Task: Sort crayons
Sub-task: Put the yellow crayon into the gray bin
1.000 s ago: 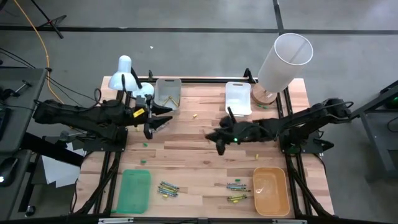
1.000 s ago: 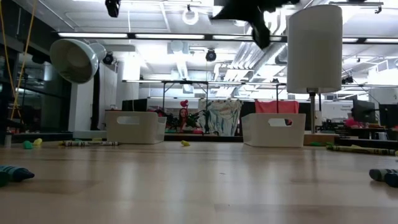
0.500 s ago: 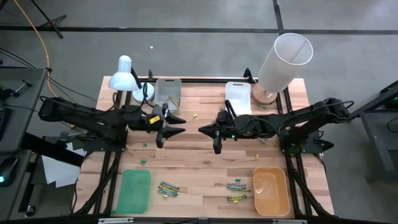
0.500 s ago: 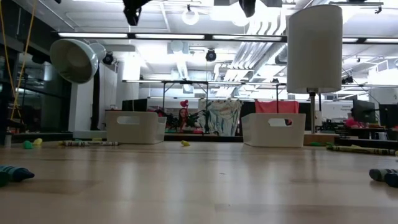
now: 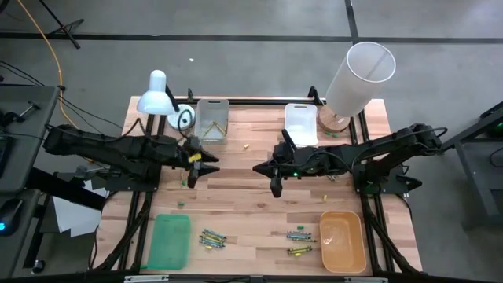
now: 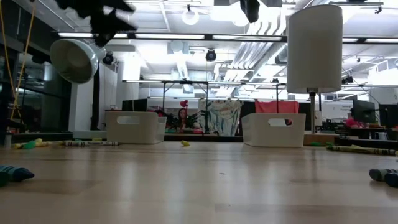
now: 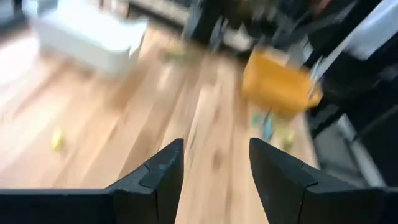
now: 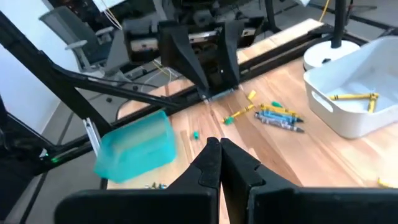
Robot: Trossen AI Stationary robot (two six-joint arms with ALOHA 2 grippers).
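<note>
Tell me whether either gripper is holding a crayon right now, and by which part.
Nothing is held. The left gripper is open and empty above the table; the right gripper is shut with nothing between its fingers.

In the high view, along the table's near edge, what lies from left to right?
Green tray → a cluster of crayons → a second group of crayons → orange tray.
</note>
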